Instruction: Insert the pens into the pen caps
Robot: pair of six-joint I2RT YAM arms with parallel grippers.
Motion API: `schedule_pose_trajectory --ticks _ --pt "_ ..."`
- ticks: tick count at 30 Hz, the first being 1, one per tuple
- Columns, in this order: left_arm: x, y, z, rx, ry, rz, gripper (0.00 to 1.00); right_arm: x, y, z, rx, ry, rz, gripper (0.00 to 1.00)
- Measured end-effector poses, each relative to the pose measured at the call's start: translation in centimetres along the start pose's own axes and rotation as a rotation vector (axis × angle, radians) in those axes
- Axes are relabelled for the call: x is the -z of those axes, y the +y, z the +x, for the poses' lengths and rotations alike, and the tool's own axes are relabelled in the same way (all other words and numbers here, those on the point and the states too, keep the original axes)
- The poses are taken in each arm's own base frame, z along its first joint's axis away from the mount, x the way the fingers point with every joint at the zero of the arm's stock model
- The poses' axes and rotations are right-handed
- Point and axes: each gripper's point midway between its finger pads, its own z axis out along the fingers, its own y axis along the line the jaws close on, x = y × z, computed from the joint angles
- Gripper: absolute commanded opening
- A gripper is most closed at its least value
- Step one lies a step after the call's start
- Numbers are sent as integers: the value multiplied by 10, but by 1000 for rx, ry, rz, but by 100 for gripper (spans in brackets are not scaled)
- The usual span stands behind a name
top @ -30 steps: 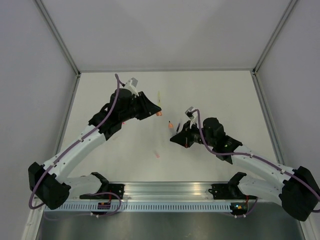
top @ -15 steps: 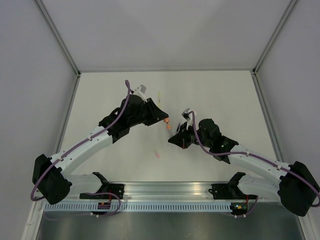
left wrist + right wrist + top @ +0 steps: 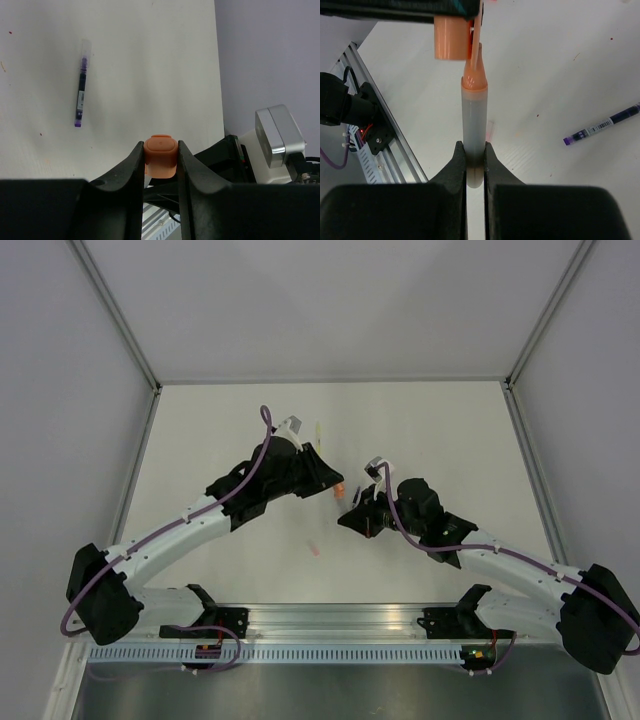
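**A:** Toward the near edge of the white table (image 3: 260,570), what is left undone?

**B:** A stubby pale pink plastic cap (image 3: 314,549) is seen lying alone.

**A:** And at mid-table?

**B:** A slim grey plastic pen with an orange tip (image 3: 474,125) is clamped in the right gripper (image 3: 474,150). A stubby orange plastic cap (image 3: 160,157) is pinched in the left gripper (image 3: 160,147). The tip is held just beside the cap's mouth, not yet entered.

**A:** Farther off?

**B:** A dark purple pen (image 3: 81,84) is seen lying capped and a yellow pen (image 3: 319,432) uncapped. One pen is judged capped so far.
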Motion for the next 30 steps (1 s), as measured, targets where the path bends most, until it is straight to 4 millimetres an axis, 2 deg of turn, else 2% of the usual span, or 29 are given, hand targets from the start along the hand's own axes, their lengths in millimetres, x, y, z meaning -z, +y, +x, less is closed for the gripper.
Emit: schedule_pose_trajectory --ticks 3,21,30 --pt "-2 1 7 -8 13 -7 2 0 0 1 -2 5 2 0" --pt "-2 4 7 -14 9 -34 2 0 -1 3 -4 14 1 0" --pt "9 -1 -14 -59 -44 -95 2 0 5 -2 5 -6 -28 0"
